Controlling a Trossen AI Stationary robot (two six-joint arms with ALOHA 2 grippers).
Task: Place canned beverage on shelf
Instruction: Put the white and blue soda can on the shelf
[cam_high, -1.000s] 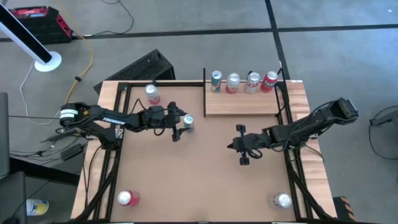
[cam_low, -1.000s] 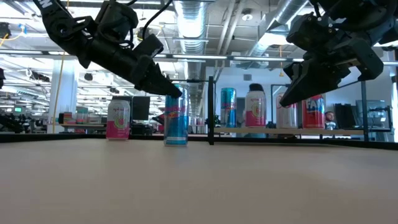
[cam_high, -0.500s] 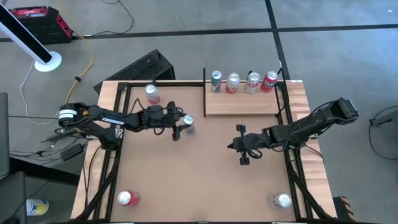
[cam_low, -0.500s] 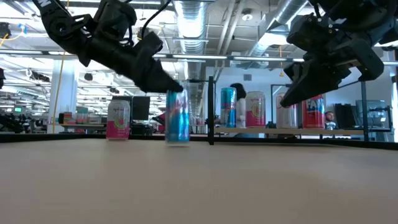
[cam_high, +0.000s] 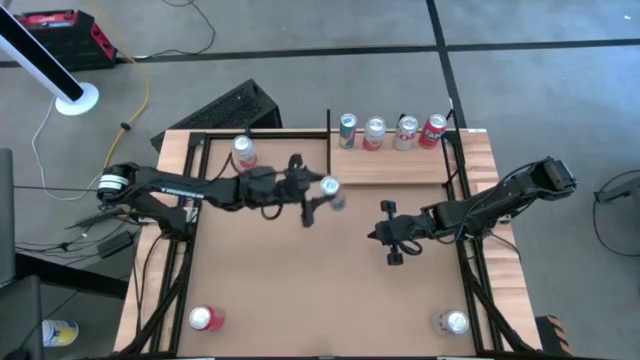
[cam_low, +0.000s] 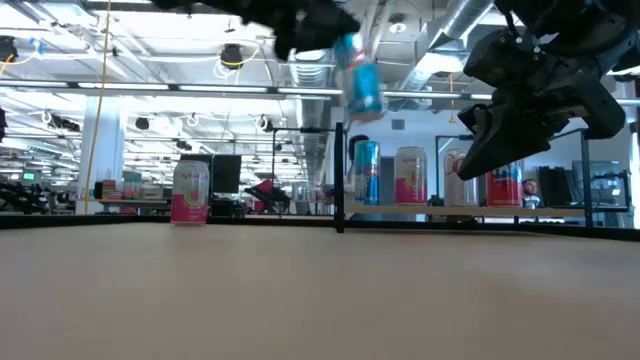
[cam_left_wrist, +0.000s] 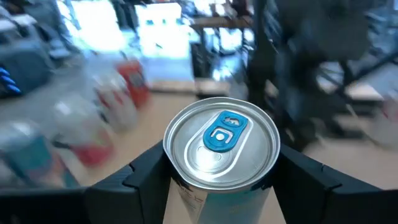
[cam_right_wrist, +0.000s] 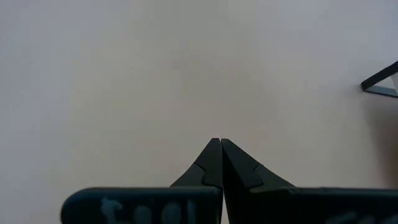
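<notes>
My left gripper is shut on a blue can, held high above the table just left of the shelf; the can shows tilted in the low view and top-on in the left wrist view. The shelf is a pale wood panel at the far right, with several cans standing along its far edge. My right gripper is shut and empty, hovering above the table near the shelf's front; its closed fingertips show in the right wrist view. My left gripper pinches the blue can's side wall just below its top rim between its two fingers, one on each side. The fingers come from the table's left. The can is lifted clear of the table and tilted.
A pink can stands at the far left, also seen in the low view. A red can stands near the front left and another can near the front right. A black post marks the shelf's left edge.
My left gripper has gone up and toward the table's right, toward the shelf, carrying the blue can. The can, which stood on the table, is now lifted clear and tilted.
</notes>
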